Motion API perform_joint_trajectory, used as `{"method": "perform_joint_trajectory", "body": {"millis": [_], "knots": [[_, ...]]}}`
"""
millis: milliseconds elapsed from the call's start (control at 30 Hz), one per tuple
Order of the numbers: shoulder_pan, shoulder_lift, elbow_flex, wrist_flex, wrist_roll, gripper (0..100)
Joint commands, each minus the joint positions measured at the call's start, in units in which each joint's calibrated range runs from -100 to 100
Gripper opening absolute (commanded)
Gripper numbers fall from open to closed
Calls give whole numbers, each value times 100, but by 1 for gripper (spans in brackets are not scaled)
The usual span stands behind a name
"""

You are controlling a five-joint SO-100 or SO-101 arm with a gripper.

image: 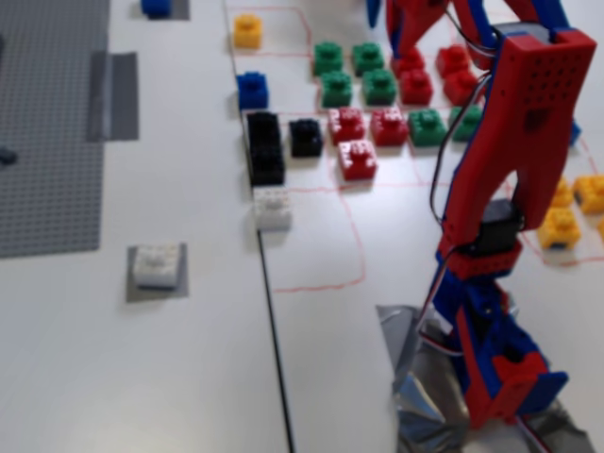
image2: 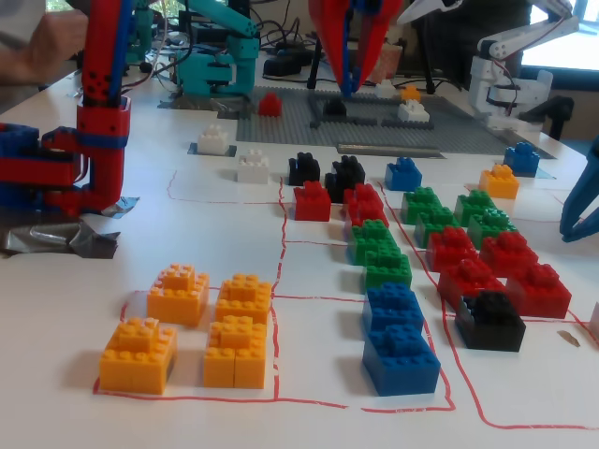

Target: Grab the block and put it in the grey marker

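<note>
Your block (image: 157, 265) sits squarely on the grey marker (image: 179, 283) in a fixed view, left of the dark seam in the table (image: 189, 377), with tape showing around its near and right edges; in a fixed view the same block (image2: 213, 139) rests on the marker (image2: 194, 149) at far left, just short of the grey baseplate (image2: 468, 117). The second white brick (image: 272, 209) stands apart, right of the seam, just below the black bricks (image: 265, 146). Nothing here is a true container: red pen outlines on the table fence the bricks by colour, with orange bricks (image2: 192, 327) in the near left box, blue bricks (image2: 398, 339) beside them, and green bricks (image2: 379, 253) and red bricks (image2: 487, 267) further right. You cannot tell whether your gripper (image2: 348, 84) is spread or closed; it hangs over the coloured bricks' side of the table, well apart from the block, and only its red and blue tip shows. No readable writing or brand appears on anything.
</note>
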Motion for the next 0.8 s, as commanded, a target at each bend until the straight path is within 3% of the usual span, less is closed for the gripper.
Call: {"method": "perform_joint_trajectory", "body": {"millis": [0, 233, 767], "knots": [[194, -591, 9, 97, -147, 0], [489, -640, 445, -9, -352, 0], [1441, -1193, 2107, -1388, 176, 0]]}}
